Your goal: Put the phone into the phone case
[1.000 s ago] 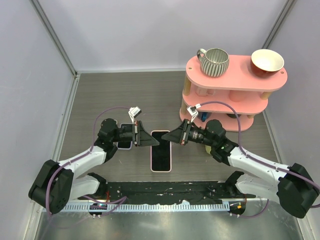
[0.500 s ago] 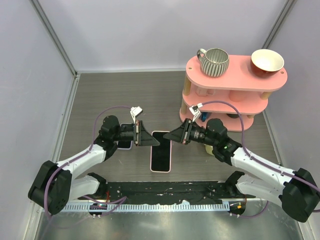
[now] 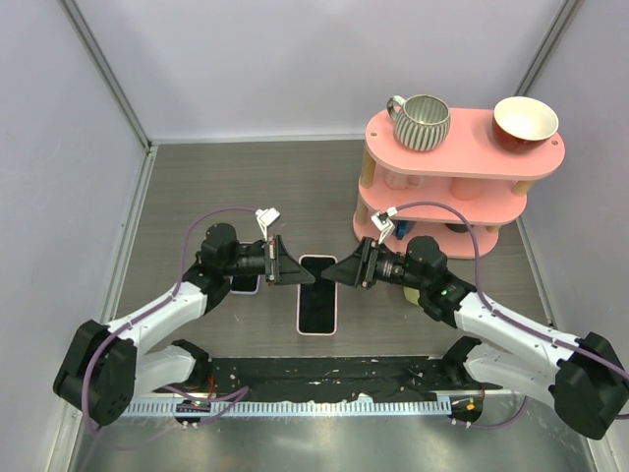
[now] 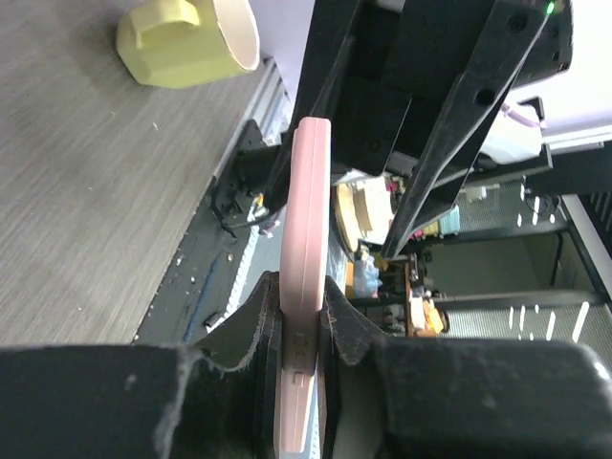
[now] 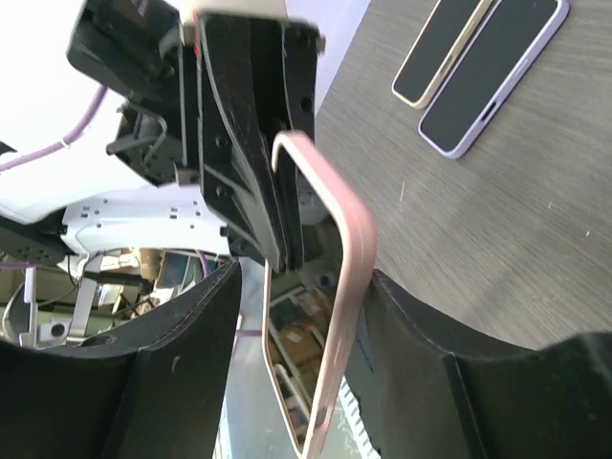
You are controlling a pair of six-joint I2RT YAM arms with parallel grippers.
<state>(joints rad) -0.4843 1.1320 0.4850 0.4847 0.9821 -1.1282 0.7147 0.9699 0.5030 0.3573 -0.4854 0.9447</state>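
Note:
The pink phone case [image 3: 316,335] hangs a little above the table at the centre, and the phone's [image 3: 316,300] dark glossy face fills its frame. My left gripper [image 3: 294,272] is shut on the case's left edge near the top. The left wrist view shows the case [image 4: 308,191] edge-on, pinched between my left gripper's [image 4: 301,296] two pads. My right gripper [image 3: 340,271] is open at the opposite edge. In the right wrist view the case rim [image 5: 352,258] stands between my right gripper's [image 5: 301,287] spread fingers, close to one finger and apart from the other.
A pink three-tier shelf [image 3: 462,157] at the right carries a striped mug [image 3: 421,121] and a bowl [image 3: 525,120]. A yellow cup [image 4: 186,40] stands on the table near the right arm. A beige-rimmed phone [image 5: 445,50] and a lilac phone [image 5: 492,72] lie flat beneath my left gripper.
My right gripper has opened and let go of the case's right edge. My left gripper still clamps the case, which has barely moved.

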